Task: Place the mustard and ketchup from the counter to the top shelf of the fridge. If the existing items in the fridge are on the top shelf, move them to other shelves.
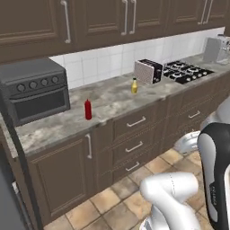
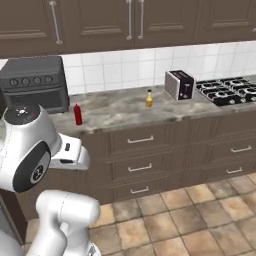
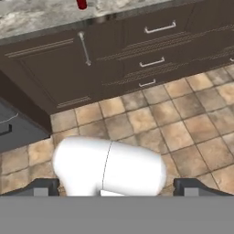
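Observation:
The ketchup (image 1: pixel 88 109) is a red bottle standing upright near the counter's front edge, right of the toaster oven; it is also in the right base view (image 2: pixel 77 114), and its base shows at the top of the hand view (image 3: pixel 82 4). The mustard (image 1: pixel 134 86) is a small yellow bottle, upright further right beside the toaster (image 2: pixel 148 98). My gripper (image 3: pixel 118 188) hangs low over the tiled floor, well short of the counter, open with nothing between its fingertips (image 3: pixel 43 187). The fridge's shelves are out of view.
A dark toaster oven (image 1: pixel 33 90) sits at the counter's left end. A silver toaster (image 1: pixel 148 71) and a gas hob (image 1: pixel 186 72) are to the right. Drawers and a cabinet door (image 3: pixel 55 68) front the counter. A dark grey appliance side (image 1: pixel 6 197) fills the left edge.

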Robot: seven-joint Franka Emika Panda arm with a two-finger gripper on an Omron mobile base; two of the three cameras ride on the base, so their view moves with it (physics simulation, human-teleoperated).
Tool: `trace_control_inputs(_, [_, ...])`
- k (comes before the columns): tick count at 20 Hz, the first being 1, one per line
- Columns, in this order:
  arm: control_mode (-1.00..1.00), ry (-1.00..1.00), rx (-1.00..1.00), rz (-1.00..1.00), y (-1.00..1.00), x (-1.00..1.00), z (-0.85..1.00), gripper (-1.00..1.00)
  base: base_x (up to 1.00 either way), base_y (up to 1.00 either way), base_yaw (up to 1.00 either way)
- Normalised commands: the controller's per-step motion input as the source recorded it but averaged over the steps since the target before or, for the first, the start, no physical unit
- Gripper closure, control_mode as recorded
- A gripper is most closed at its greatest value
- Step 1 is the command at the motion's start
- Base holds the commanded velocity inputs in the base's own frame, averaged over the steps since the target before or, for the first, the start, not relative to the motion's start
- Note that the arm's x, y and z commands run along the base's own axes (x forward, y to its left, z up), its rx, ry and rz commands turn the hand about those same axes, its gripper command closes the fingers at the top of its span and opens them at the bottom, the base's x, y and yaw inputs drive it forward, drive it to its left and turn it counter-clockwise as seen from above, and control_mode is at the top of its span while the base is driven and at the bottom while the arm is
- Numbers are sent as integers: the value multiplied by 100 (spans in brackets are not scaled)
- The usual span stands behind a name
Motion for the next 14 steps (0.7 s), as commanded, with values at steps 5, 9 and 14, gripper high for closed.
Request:
trace_control_inputs(5, [100, 0, 0, 0, 0, 0, 0, -100, 100, 0, 16])
trace_control_inputs(9, [100, 0, 0, 0, 0, 0, 0, -100, 100, -1, 22])
trace_control_inputs(14, [100, 0, 0, 0, 0, 0, 0, -100, 96, -42, 34])
